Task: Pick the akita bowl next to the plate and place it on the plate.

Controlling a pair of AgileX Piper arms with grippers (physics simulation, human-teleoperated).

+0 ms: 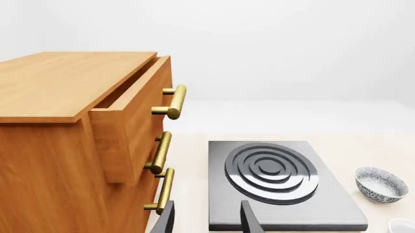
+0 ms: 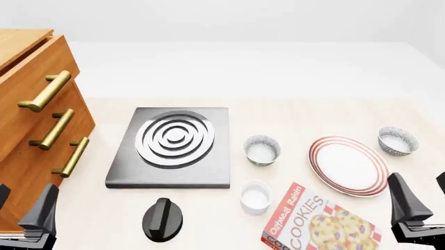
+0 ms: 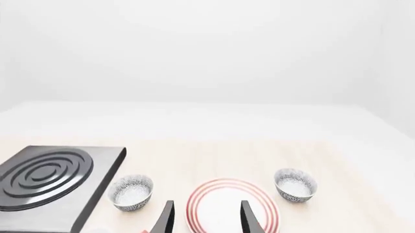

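The plate [image 2: 347,165], white with red rings, lies on the table's right side. An akita bowl [image 2: 397,140] sits just beyond its far right rim, close beside it but apart. A second, alike bowl [image 2: 262,150] stands between the plate and the stove. My right gripper [image 2: 424,200] hovers open and holds nothing, near the table's front edge by the plate's right side. In the right wrist view, the plate [image 3: 224,204] lies ahead of the open gripper [image 3: 206,219], with the near bowl [image 3: 295,184] beside it. My left gripper [image 2: 21,205] is open at the front left, holding nothing.
A wooden cabinet [image 2: 28,104] with brass handles stands at the left, its top drawer [image 1: 129,121] slightly open. A grey stove [image 2: 170,148] sits mid-table with a black knob [image 2: 162,219] in front. A small white cup [image 2: 255,197] and a cookies box [image 2: 313,224] lie near the front.
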